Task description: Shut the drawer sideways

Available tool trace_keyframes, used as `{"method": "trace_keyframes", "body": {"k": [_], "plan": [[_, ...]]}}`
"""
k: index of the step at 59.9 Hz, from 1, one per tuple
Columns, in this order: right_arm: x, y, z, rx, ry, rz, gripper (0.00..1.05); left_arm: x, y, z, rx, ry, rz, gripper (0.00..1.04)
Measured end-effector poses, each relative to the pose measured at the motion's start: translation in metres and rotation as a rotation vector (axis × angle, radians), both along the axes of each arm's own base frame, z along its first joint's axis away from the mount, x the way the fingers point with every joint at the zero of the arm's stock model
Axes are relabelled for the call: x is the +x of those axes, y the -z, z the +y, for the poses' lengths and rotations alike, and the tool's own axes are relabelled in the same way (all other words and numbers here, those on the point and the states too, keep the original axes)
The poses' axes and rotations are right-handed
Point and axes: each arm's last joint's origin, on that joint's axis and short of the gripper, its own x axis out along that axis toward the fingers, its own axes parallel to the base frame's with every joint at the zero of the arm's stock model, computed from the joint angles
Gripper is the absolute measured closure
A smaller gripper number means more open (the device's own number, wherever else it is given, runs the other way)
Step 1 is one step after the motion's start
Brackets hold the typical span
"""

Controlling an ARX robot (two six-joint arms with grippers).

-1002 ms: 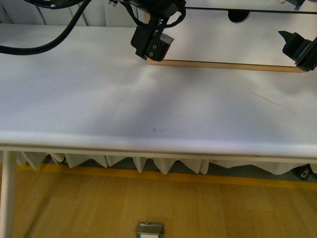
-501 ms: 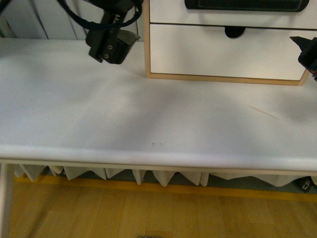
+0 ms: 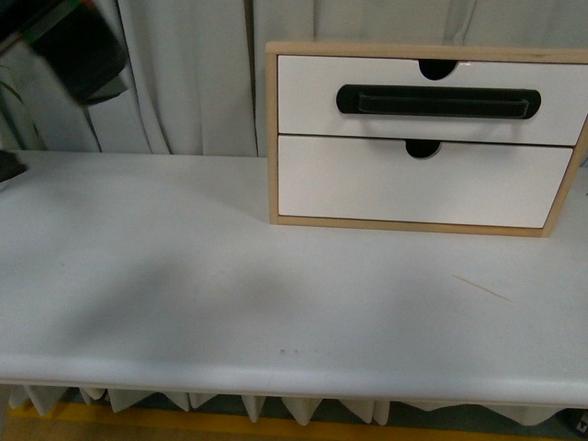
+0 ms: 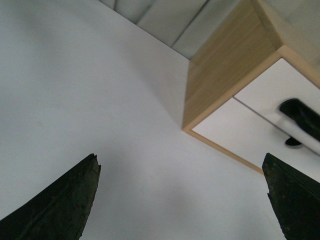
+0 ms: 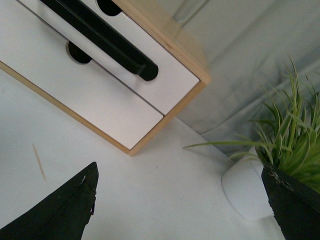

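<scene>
front view: you have one light wood cabinet point(image 3: 272, 138) standing at the back right of the white counter point(image 3: 184, 276), with two white fronts stacked in it. the drawer point(image 3: 432, 127) is the upper one, the only one with a black bar handle point(image 3: 436, 101), and its front sits level with the frame. the plain lower front point(image 3: 367, 184) is under it. a thin pale stick point(image 3: 482, 288) lies on the counter in front of the cabinet. a dark blur of the left arm point(image 3: 78, 46) shows at the upper left; you cannot tell its fingers here. grey curtain point(image 3: 184, 73) hangs behind.

left wrist view: the two left fingers point(image 4: 65, 205) stand wide apart, holding nothing, above bare counter, well clear of the cabinet's wooden side.

right wrist view: the two right fingers point(image 5: 60, 210) are also spread wide and empty, touching nothing. one spiky green plant point(image 5: 295, 140) in a white pot point(image 5: 245, 192) stands beside the cabinet.
</scene>
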Motion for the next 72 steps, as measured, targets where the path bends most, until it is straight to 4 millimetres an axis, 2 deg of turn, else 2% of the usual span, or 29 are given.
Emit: {"method": "trace_keyframes", "body": {"k": [10, 21, 26, 33, 35, 39, 44, 47, 62, 72], "plan": [[-0.042, 0.013, -0.006, 0.133, 0.056, -0.006, 0.09, -0.044, 0.016, 0.025, 0.173, -0.037, -0.017, 0.06], [-0.077, 0.029, -0.015, 0.300, 0.113, -0.015, 0.09, -0.089, 0.035, 0.050, 0.284, -0.099, -0.022, 0.06], [-0.081, 0.027, -0.016, 0.335, 0.117, -0.044, 0.09, -0.102, 0.037, 0.057, 0.297, -0.127, -0.036, 0.06], [-0.081, 0.027, -0.016, 0.351, 0.114, -0.044, 0.09, -0.105, 0.034, 0.058, 0.297, -0.132, -0.056, 0.06], [-0.081, 0.027, -0.016, 0.363, 0.102, -0.042, 0.10, -0.105, 0.035, 0.058, 0.315, -0.100, -0.084, 0.09], [-0.082, 0.029, -0.013, 0.479, 0.029, -0.033, 0.21, -0.106, 0.040, 0.060, 0.389, -0.009, -0.195, 0.22], [-0.088, 0.039, -0.012, 0.615, 0.010, -0.014, 0.44, -0.111, 0.045, 0.064, 0.483, 0.023, -0.250, 0.43], [-0.092, 0.046, -0.012, 0.638, 0.010, -0.013, 0.57, -0.113, 0.051, 0.071, 0.506, 0.035, -0.251, 0.57], [-0.093, 0.056, -0.012, 0.663, 0.007, -0.020, 1.01, -0.120, 0.062, 0.075, 0.527, 0.018, -0.247, 1.01], [-0.094, 0.060, -0.012, 0.664, 0.006, -0.026, 1.03, -0.123, 0.067, 0.075, 0.534, 0.018, -0.246, 1.01]]}}
